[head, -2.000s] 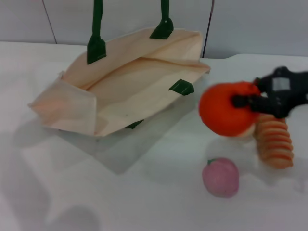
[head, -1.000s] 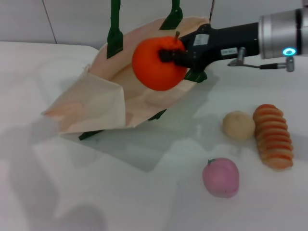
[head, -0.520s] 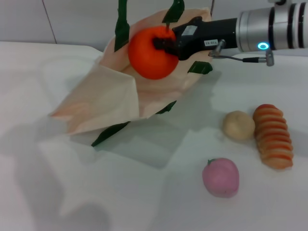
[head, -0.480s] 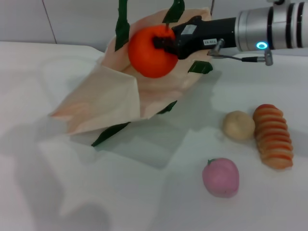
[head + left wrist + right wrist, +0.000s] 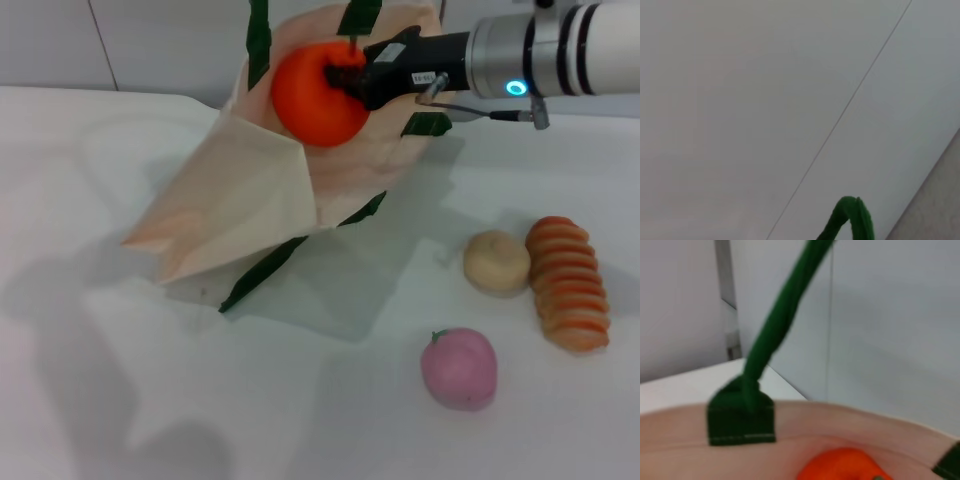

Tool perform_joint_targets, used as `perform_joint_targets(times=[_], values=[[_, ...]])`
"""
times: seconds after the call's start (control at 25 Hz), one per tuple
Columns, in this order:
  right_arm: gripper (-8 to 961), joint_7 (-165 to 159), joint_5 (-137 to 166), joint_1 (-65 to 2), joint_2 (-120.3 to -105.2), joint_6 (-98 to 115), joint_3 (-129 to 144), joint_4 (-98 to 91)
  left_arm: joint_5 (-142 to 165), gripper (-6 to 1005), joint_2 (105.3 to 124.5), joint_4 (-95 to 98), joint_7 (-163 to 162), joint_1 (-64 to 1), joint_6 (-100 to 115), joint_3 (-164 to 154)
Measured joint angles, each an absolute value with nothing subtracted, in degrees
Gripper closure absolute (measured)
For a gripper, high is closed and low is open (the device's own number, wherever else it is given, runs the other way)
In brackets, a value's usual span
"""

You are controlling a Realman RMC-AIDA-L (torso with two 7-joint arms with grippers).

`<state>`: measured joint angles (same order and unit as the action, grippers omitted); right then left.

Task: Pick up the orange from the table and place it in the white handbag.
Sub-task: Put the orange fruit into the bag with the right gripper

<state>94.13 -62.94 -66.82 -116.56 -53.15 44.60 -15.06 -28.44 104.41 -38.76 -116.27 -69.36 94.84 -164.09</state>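
My right gripper (image 5: 347, 77) is shut on the orange (image 5: 316, 92) and holds it in the air against the open mouth of the white handbag (image 5: 245, 195). The bag is tilted up by its dark green handles (image 5: 259, 40), which run out of the top of the head view; its lower end rests on the table (image 5: 100, 380). The right wrist view shows the top of the orange (image 5: 840, 469), a green handle (image 5: 785, 315) and the bag's cream rim (image 5: 685, 460). The left wrist view shows only wall and a bit of green handle (image 5: 852, 220). My left gripper is out of view.
A pink round fruit (image 5: 458, 368) lies at the front right. A beige round item (image 5: 497, 262) and a ridged orange-and-cream loaf (image 5: 570, 296) lie side by side at the right. A grey wall (image 5: 60, 40) stands behind the table.
My right gripper carried the orange from above the loaf leftward to the bag's mouth. The bag has been lifted and tilted more upright and has shifted right.
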Motion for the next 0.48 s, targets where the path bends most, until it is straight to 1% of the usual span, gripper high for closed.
perform_joint_targets(times=[0.48], values=[[882, 94.1, -62.9, -67.2, -116.60, -46.3, 47.1, -13.6, -29.5, 978, 104.42, -38.8, -116.4, -69.9, 95.1, -164.1]])
